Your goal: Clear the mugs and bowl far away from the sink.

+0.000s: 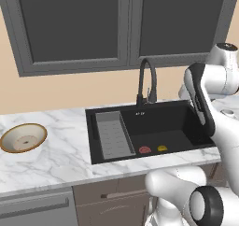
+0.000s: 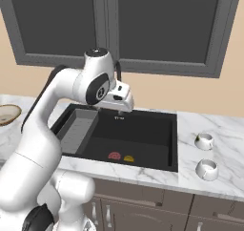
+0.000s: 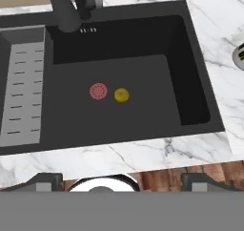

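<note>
Bowl sits at left edge on the marble counter, sink mid-frame. Right base view — two mugs at right, beside the basin. Hand view — gripper fingers spread wide, empty.

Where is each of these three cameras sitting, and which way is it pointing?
Left base view: behind the arm on its left, looking forward and down at the sink and the bowl; the white arm rises at lower right.
Right base view: behind the arm on its right, facing the same sink, with two mugs right of it; the arm rises at lower left.
Hand view: on the hand, looking down into the basin; the open gripper shows its fingertips at the bottom.
All three share the sink and its tap.
</note>
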